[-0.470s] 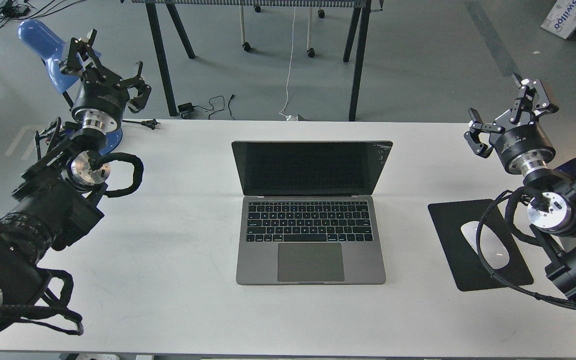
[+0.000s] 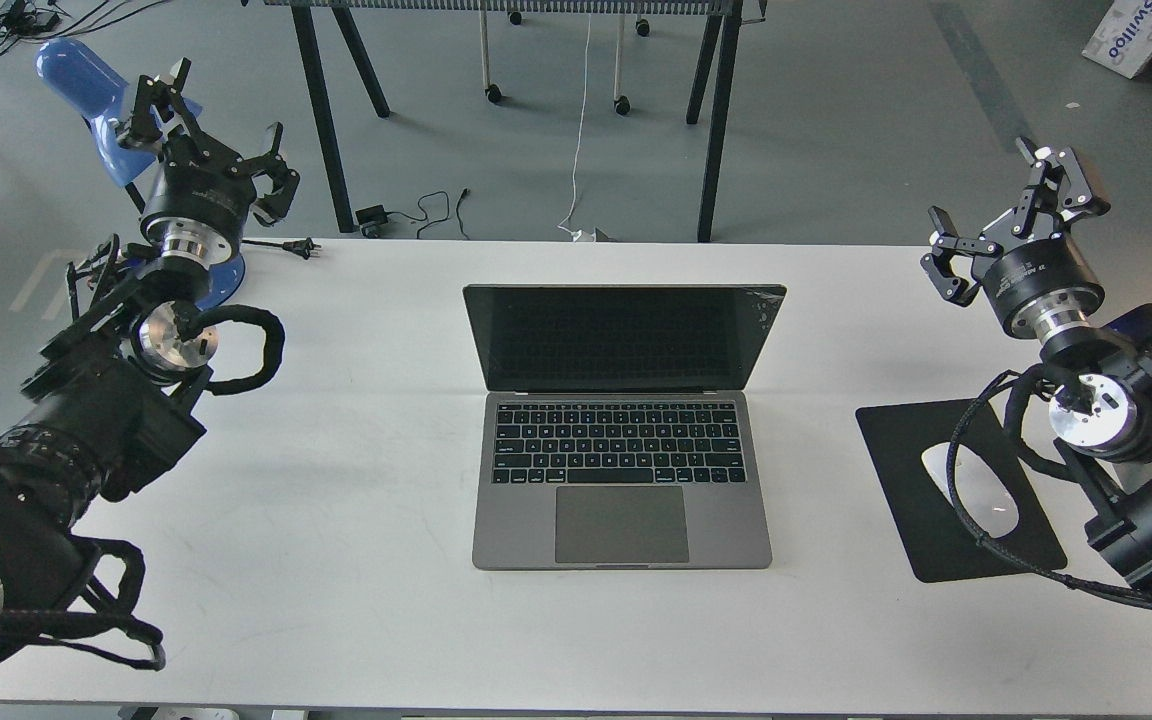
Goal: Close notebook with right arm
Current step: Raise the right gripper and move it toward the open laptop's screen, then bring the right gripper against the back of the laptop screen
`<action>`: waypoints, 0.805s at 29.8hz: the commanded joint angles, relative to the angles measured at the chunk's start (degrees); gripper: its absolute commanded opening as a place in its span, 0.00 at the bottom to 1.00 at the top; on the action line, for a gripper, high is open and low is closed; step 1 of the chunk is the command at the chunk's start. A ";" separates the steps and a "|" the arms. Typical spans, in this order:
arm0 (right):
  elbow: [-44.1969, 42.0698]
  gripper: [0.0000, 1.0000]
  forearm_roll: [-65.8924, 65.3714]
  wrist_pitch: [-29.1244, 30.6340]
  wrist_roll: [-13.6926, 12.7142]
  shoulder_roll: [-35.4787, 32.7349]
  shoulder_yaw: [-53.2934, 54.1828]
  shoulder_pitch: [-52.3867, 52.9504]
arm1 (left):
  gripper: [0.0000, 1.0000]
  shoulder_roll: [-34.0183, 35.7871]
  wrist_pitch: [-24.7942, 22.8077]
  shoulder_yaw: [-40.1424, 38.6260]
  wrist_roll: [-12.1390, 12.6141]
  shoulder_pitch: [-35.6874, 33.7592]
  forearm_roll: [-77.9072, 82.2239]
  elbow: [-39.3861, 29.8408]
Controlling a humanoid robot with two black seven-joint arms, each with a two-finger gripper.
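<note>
My right tool (image 2: 1008,228) is spread, far from the notebook (image 2: 622,425). My cable may drag the mouse (image 2: 972,489) off its pad (image 2: 956,487).

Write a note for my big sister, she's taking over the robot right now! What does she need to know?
Right gripper: open, empty, up in the air by the table's right edge, far from the laptop.
Left gripper: open, empty, off to the far left by the blue lamp.
Laptop: mid-table, lid fully open, screen dark, untouched.
Mouse: on its pad, under the right arm.
Done: nothing yet.
Left: bring the right gripper behind the screen's top edge and push the lid down until shut.
</note>
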 commanded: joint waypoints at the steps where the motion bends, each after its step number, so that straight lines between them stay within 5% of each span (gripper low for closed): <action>1: -1.72 1.00 -0.09 0.01 -0.20 0.18 -3.20 3.77 | 1.00 -0.01 0.00 0.00 0.00 0.00 0.09 0.00; 13: -12.36 1.00 -0.09 0.19 -0.11 11.51 -10.77 14.06 | 1.00 -0.01 0.00 0.08 0.00 0.00 0.09 0.00; 24: -4.99 1.00 0.00 2.03 -0.55 13.02 -19.12 11.17 | 1.00 -0.01 0.00 0.00 0.00 0.00 0.09 0.00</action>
